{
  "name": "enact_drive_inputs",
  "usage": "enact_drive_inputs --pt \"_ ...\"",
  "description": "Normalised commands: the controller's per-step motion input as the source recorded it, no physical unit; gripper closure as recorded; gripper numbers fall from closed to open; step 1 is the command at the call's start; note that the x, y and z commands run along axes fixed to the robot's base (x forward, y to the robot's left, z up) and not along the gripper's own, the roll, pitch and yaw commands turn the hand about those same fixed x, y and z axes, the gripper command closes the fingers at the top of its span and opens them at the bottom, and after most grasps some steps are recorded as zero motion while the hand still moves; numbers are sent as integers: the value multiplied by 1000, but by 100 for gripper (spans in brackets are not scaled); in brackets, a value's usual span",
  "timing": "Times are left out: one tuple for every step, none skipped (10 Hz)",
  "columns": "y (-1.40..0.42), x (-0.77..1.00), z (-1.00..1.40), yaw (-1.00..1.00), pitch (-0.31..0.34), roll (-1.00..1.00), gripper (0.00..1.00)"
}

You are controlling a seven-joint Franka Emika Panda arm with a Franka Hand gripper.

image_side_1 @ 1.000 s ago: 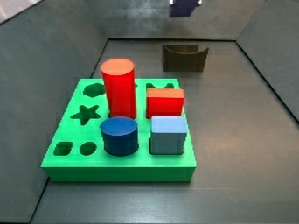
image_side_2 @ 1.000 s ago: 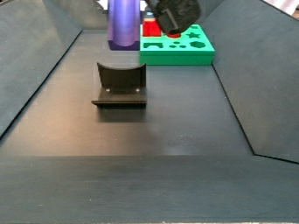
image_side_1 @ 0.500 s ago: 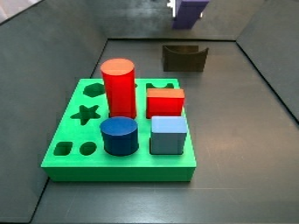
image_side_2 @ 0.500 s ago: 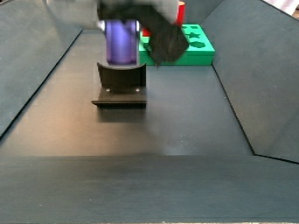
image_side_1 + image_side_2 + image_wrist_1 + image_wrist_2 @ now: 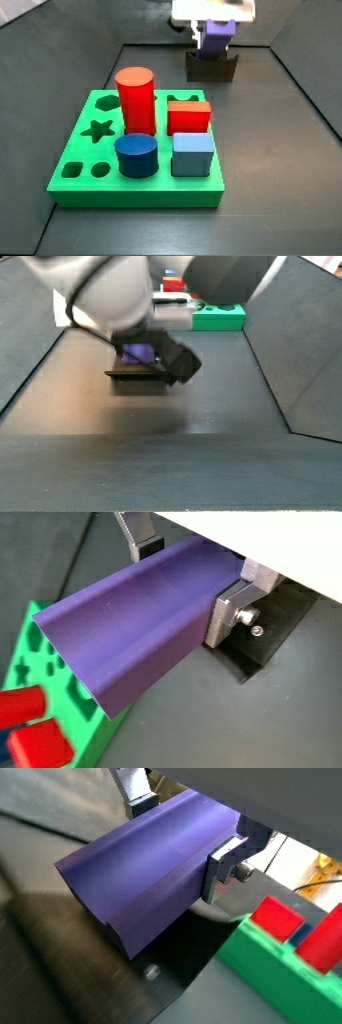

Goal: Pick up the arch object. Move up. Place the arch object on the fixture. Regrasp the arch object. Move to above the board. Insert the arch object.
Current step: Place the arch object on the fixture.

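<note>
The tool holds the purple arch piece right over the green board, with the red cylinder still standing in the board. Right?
Not quite. The tool holds the purple arch piece over the dark fixture, not over the green board, as a side view shows. The red cylinder does stand in the board.

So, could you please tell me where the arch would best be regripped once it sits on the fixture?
Probably across its two flat long sides, from above. The gripper is clamped that way now on the arch, over the fixture; the grooved side offers the pads less.
</note>
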Motion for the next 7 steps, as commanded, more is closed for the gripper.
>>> enact_drive_inputs --pt "97 138 -636 -144 -16 -168 100" --pt "69 108 -391 -116 -26 -152 100" --pt "72 80 -304 -87 -32 -114 100" --pt "54 67 -302 -71 -30 -110 100" --pt "52 68 -302 -63 -29 -110 100" --pt "47 68 -301 -50 -28 -111 100" --pt "-500 0 -167 0 0 0 100"
